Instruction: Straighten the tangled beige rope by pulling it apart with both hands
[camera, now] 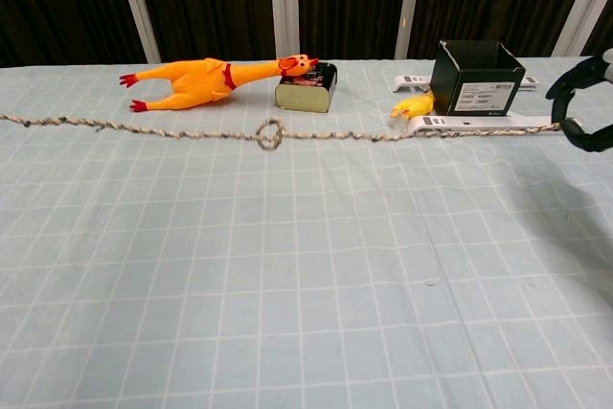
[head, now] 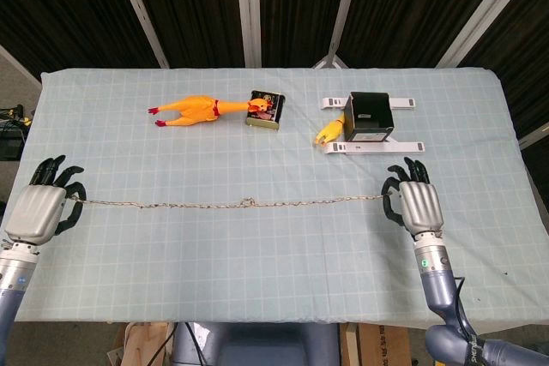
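The beige rope (head: 171, 205) runs taut in a nearly straight line across the table, lifted above the cloth, with one small loop (head: 247, 203) left near its middle. The loop (camera: 270, 133) also shows in the chest view. My left hand (head: 41, 210) pinches the rope's left end at the table's left edge. My right hand (head: 417, 206) pinches the right end, right of centre. In the chest view only the fingers of the right hand (camera: 582, 112) show at the right border; the left hand is out of that frame.
A rubber chicken (head: 193, 111) lies at the back left beside a small dark tin (head: 265, 109). A black box (head: 369, 116) on white rails (head: 377, 147), with a small yellow toy (head: 328, 133), stands at the back right. A checked cloth (head: 274, 255) covers the table.
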You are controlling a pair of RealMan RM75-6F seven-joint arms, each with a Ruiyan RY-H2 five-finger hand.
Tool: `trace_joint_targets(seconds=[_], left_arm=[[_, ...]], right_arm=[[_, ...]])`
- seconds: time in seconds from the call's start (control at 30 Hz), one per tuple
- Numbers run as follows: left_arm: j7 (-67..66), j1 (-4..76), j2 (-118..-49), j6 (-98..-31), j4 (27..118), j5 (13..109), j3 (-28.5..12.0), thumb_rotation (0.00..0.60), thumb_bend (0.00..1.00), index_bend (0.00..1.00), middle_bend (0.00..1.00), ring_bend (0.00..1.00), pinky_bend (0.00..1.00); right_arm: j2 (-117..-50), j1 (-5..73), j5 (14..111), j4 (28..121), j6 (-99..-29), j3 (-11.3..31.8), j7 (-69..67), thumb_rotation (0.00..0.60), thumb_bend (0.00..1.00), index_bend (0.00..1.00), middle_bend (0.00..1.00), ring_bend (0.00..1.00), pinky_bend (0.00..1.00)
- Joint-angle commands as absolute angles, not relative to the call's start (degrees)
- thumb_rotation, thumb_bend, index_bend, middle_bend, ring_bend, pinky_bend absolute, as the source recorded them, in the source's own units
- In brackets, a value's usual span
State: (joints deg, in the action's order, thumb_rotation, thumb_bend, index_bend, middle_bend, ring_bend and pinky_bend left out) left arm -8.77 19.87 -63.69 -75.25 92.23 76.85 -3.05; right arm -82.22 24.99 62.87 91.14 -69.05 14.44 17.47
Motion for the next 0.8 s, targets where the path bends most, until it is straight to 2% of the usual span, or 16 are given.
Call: trace_joint_targets(seconds=[0.03,0.8], left_arm=[[-8.24,19.50,-63.39,-75.25,91.62,76.97,-3.13,0.600,0.68,0.64,0.20,0.00,0.00],[-5.96,17.66,-63.73,-74.69,88.19,77.45,-3.68,0.600,0.68,0.64,0.20,0.00,0.00]], right_arm=[[-81.67,24.91,62.50,90.62,-68.95,14.56,17.20,0.600,0.56,0.61,0.26,0.04,0.00],[-80.49,24.24,61.61,88.27,-69.40,13.87,15.94,0.600,0.56,0.61,0.26,0.04,0.00]])
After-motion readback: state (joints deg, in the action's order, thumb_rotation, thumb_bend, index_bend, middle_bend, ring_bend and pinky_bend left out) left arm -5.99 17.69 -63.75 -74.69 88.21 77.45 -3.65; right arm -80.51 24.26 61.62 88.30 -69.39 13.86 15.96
